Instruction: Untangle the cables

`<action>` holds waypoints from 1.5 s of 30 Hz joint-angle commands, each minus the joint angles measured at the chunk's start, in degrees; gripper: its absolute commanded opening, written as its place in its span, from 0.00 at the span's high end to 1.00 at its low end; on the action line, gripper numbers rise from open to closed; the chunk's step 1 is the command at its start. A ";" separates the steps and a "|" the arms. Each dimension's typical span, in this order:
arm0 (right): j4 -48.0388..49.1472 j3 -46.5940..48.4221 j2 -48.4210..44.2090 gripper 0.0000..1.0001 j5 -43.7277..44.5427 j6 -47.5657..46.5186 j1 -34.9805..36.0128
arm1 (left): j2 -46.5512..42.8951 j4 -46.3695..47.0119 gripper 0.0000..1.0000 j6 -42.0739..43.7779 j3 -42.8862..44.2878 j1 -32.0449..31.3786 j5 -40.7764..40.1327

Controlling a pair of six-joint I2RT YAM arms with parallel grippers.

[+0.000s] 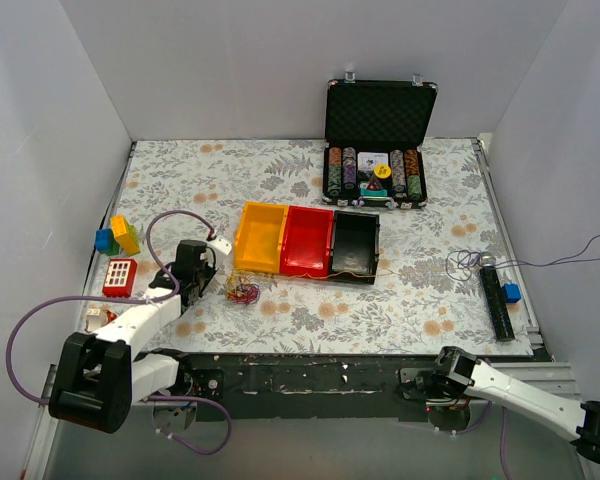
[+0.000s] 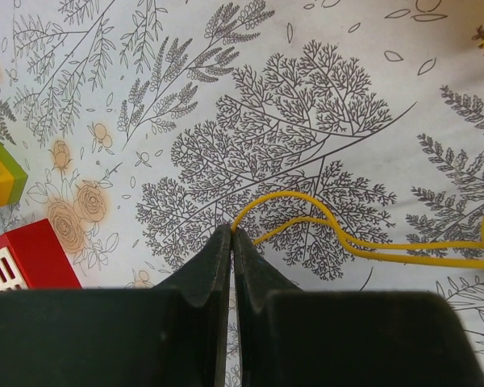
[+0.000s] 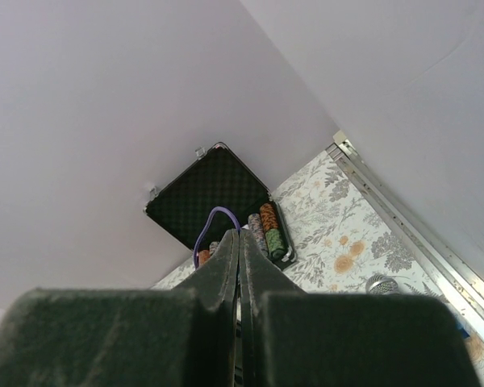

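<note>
The cables (image 1: 243, 292) are a small clump of thin yellow, red and dark wires on the flowered tablecloth, just in front of the orange bin. My left gripper (image 1: 202, 283) is left of the clump. In the left wrist view it (image 2: 232, 230) is shut on the end of a yellow cable (image 2: 284, 193), which arcs away to the right over the cloth. The rest of the clump is out of that view. My right gripper (image 3: 239, 234) is shut and empty, raised high above the table, far from the cables.
Orange (image 1: 260, 237), red (image 1: 308, 240) and black (image 1: 355, 245) bins stand in a row mid-table. An open poker chip case (image 1: 378, 140) is at the back. A black power strip (image 1: 498, 300) lies at right. Toy blocks (image 1: 120, 235) and a red toy (image 1: 120, 275) are at left.
</note>
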 commanded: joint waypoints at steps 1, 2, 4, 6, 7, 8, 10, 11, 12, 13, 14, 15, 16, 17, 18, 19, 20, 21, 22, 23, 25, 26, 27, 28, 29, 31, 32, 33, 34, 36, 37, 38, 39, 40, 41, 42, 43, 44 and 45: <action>3.13 -0.86 -3.25 0.99 -2.25 1.14 -0.31 | 0.06 1.22 1.00 0.42 -0.26 0.46 -0.58; 2.52 -2.70 -2.99 0.99 -3.30 3.23 -0.05 | -0.20 0.44 1.00 0.16 0.53 0.38 0.30; -4.73 -5.34 -1.15 0.99 -6.55 13.13 0.83 | -1.34 -2.28 1.00 -0.90 2.81 0.38 3.81; -12.13 -9.20 2.18 0.99 -9.45 23.77 1.45 | -2.22 -6.75 0.98 -1.43 6.41 0.38 8.46; -13.90 -12.01 3.50 0.99 -10.94 27.82 1.54 | -2.31 -10.17 0.89 -1.52 9.38 0.38 11.53; -13.74 -14.73 4.91 0.99 -12.96 30.21 1.54 | -1.96 -13.34 0.79 -1.43 11.85 0.38 14.17; -11.21 -21.41 6.76 0.99 -16.22 33.82 1.54 | -1.08 -19.67 0.49 -1.17 15.90 0.38 19.97; -8.67 -23.79 7.38 0.99 -17.71 34.01 1.54 | -0.82 -22.48 0.31 -1.08 17.40 0.38 21.65; -5.95 -26.25 7.99 0.99 -18.77 34.02 1.62 | -0.56 -24.68 0.10 -0.82 18.89 0.46 22.62; -3.48 -28.36 8.43 0.99 -19.74 33.84 1.54 | -0.81 -25.92 0.02 -0.64 19.95 0.47 23.16; -2.15 -29.51 9.05 0.99 -20.53 33.84 1.54 | -1.16 -26.81 0.02 -0.20 20.57 0.38 23.16; -1.27 -30.66 9.92 0.99 -21.15 34.19 1.54 | -2.12 -26.90 0.02 0.15 21.19 0.38 22.99; -0.83 -31.10 10.71 0.99 -21.68 34.45 1.54 | -3.09 -26.90 0.02 0.59 21.80 0.46 22.98; -1.00 -31.37 11.51 0.99 -22.03 34.80 1.54 | -3.88 -27.34 0.02 1.11 22.76 0.47 23.59; -1.00 -31.54 12.38 0.99 -22.47 35.24 1.54 | -4.76 -28.30 0.02 1.73 24.43 0.38 25.43; -1.09 -31.46 13.18 0.99 -23.00 35.59 1.54 | -5.29 -29.79 0.02 2.00 26.10 0.38 28.06; -0.91 -31.72 13.44 0.99 -23.26 35.95 1.62 | -5.39 -31.46 0.02 1.91 29.33 0.20 31.04; -0.65 -31.90 13.62 0.99 -23.61 35.95 1.54 | -5.13 -33.04 0.02 1.74 31.80 -0.15 34.90; -0.30 -32.42 13.54 0.99 -23.79 36.04 1.62 | -4.34 -34.54 0.02 1.39 33.65 -0.85 38.50; 0.05 -32.60 13.53 0.99 -24.05 36.21 1.54 | -3.64 -35.42 0.02 1.12 35.24 -2.16 42.46; 0.84 -33.21 13.54 0.99 -24.23 36.47 1.54 | -2.40 -34.56 0.02 -0.98 35.78 -7.50 46.71; 0.93 -33.30 13.45 0.99 -24.41 36.65 1.54 | -1.79 -32.81 0.02 -2.12 34.82 -12.14 46.19; 0.93 -33.30 13.45 0.99 -24.49 36.74 1.54 | -1.09 -30.27 0.02 -3.18 33.68 -16.45 43.58; 0.85 -33.22 13.45 0.99 -24.49 37.09 1.54 | -0.30 -27.81 0.02 -3.71 31.93 -21.54 41.38; 0.85 -33.13 13.19 0.99 -24.67 37.18 1.54 | 0.84 -25.26 0.02 -4.06 30.44 -26.82 39.44; 0.93 -32.78 12.66 0.99 -25.02 37.27 1.62 | 5.05 -21.91 0.02 -4.68 29.19 -30.28 39.59; 0.93 -32.69 12.39 0.99 -25.28 37.44 1.54 | 6.81 -20.42 0.02 -5.29 29.10 -31.17 40.03; 0.93 -32.69 11.96 0.99 -25.46 37.62 1.54 | 8.66 -19.27 0.02 -5.56 29.19 -32.31 40.04; 0.93 -32.78 11.43 0.99 -25.72 37.79 1.54 | 9.89 -17.00 0.02 -5.82 29.36 -33.28 39.86; 0.93 -32.86 10.55 0.99 -26.07 38.23 1.54 | 12.53 -15.40 0.02 -6.43 31.02 -34.51 40.91; 1.20 -32.95 10.02 0.99 -26.42 38.32 1.54 | 13.85 -14.78 0.02 -7.05 31.99 -35.12 41.26; 1.81 -33.21 9.50 0.99 -26.69 38.32 1.54 | 15.17 -13.56 0.02 -7.84 32.96 -35.57 41.53; 2.34 -33.48 8.80 0.99 -27.13 38.32 1.54 | 16.49 -12.67 0.02 -8.19 33.75 -36.01 41.88; 2.95 -33.74 8.27 0.99 -27.48 38.32 1.54 | 17.80 -12.32 0.02 -8.37 34.72 -36.27 42.40; 3.57 -33.92 7.91 0.99 -28.01 38.32 1.54 | 19.47 -12.05 0.02 -8.55 36.03 -36.62 43.28; 4.18 -34.18 7.65 0.99 -28.45 38.32 1.54 | 20.79 -12.14 0.02 -8.46 37.09 -36.80 44.42; 4.71 -34.18 7.47 0.99 -28.88 38.32 1.54 | 22.11 -12.14 0.02 -8.63 38.32 -37.32 45.13; 5.24 -34.10 7.21 0.99 -29.24 38.32 1.54 | 23.34 -12.14 0.02 -8.90 39.64 -37.76 46.26; 5.85 -34.10 7.21 0.99 -29.59 38.15 1.54 | 24.31 -12.14 0.02 -9.16 40.43 -38.38 47.15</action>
